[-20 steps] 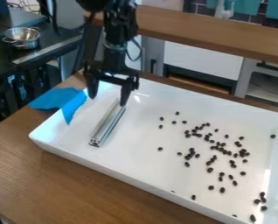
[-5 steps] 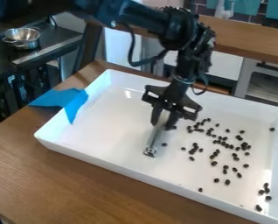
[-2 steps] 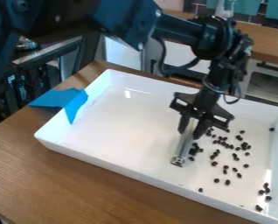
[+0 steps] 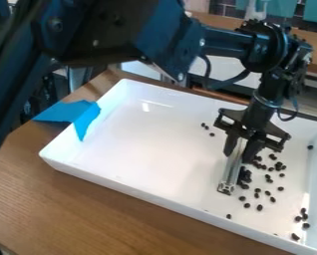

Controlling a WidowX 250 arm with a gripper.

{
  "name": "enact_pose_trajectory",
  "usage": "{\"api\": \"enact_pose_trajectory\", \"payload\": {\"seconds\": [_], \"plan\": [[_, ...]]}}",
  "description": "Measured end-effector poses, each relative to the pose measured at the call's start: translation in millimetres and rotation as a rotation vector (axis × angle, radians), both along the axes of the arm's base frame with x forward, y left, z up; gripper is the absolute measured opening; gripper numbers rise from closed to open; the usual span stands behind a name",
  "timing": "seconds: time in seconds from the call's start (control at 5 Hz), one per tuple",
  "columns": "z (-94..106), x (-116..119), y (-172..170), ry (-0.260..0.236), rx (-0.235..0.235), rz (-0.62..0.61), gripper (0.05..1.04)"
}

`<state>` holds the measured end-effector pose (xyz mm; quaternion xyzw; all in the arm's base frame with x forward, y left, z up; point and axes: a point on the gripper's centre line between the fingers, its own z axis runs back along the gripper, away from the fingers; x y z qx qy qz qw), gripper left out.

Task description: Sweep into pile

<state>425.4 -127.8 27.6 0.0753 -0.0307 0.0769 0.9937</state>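
The tool pinches a metal bar angled from near left to far right, most dark beans lying to the bar's right.

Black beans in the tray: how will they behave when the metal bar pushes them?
The beans look small and rounded, so they likely roll or skitter rather than slide as one mass. The tray floor looks smooth and glossy, so probably little grip. Some could slip around the bar's ends, since it's short next to the tray.
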Motion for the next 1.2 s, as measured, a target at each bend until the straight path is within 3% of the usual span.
{"api": "enact_pose_trajectory", "payload": {"seconds": [0.4, 0.8, 1.0, 1.2], "plan": [[2.3, 0.5, -26.6, -0.001, -0.037, -0.037, 0.34], [4.8, 3.7, -21.1, 0.02, -0.09, -0.028, 0.34], [14.6, 7.9, 12.4, 0.039, -0.112, -0.006, 0.34], [34.8, 20.5, 66.3, -0.009, -0.101, 0.035, 0.34]]}}
